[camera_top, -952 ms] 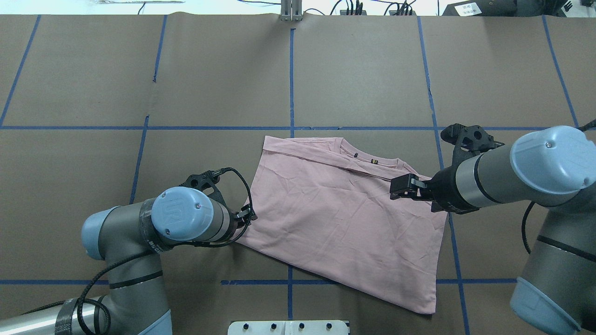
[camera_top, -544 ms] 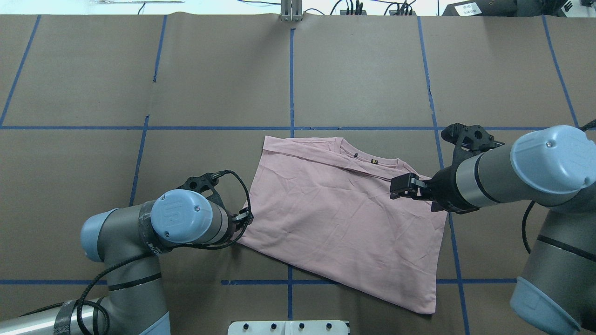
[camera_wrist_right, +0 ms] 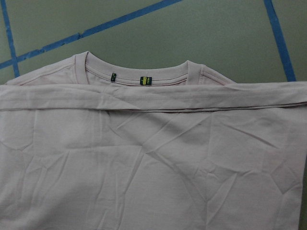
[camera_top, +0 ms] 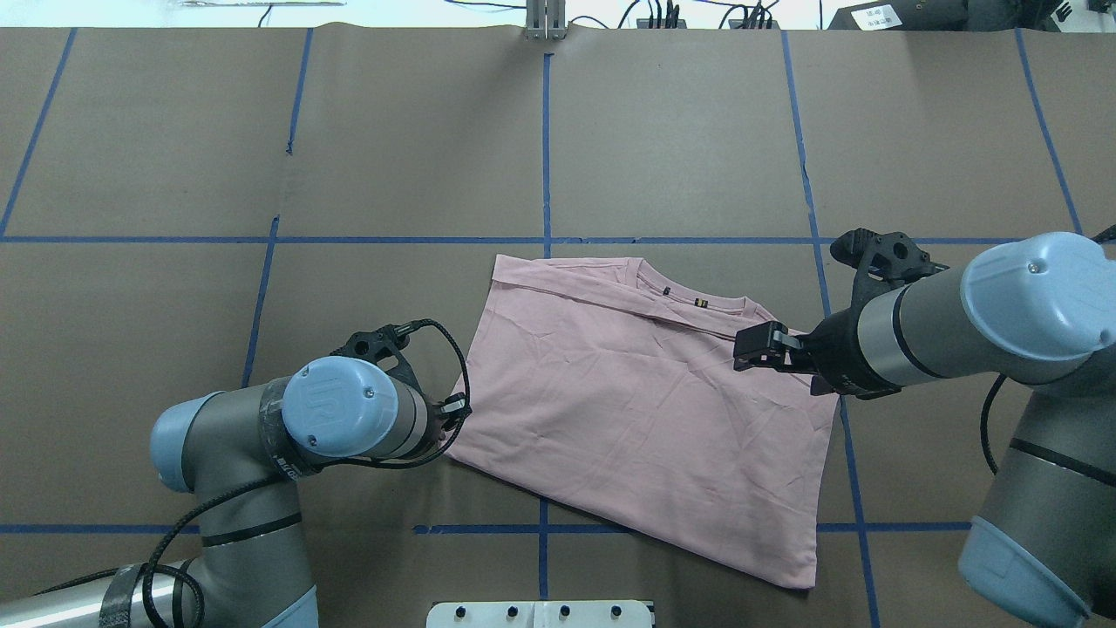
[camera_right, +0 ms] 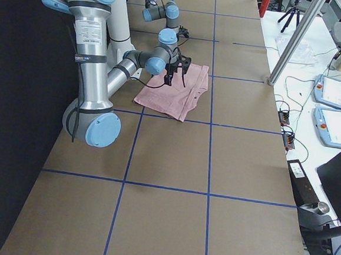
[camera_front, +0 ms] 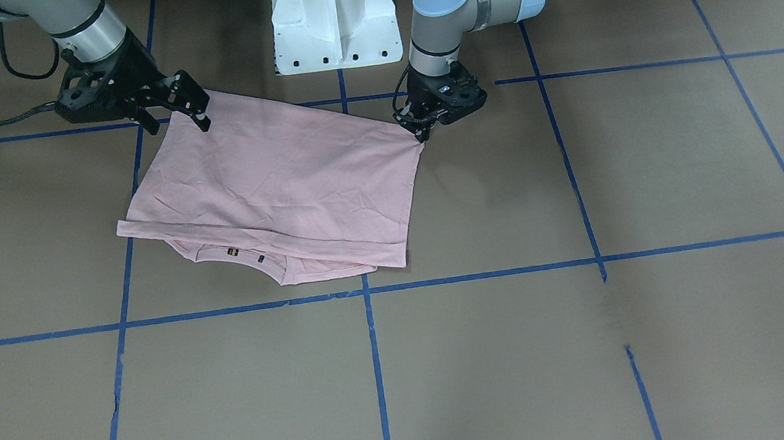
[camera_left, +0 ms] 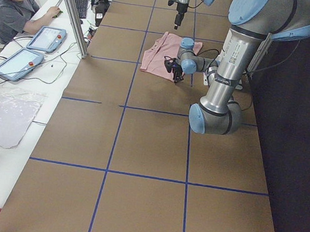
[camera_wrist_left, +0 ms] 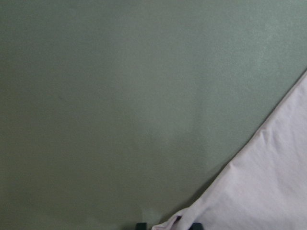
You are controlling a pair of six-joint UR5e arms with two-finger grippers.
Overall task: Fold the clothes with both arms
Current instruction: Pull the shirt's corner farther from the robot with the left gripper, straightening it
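At the left corner of the T-shirt, left gripper pinches the fabric. Right gripper hovers spread over the opposite edge. Shirt lies flat mid-table, hem already folded to the collar. Looks like another fold remains.

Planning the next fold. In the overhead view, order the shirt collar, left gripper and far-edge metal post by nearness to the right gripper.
From the right gripper:
1. shirt collar, close by its fingertips.
2. left gripper, across the shirt, at its corner.
3. metal post, farthest, top centre of the view.
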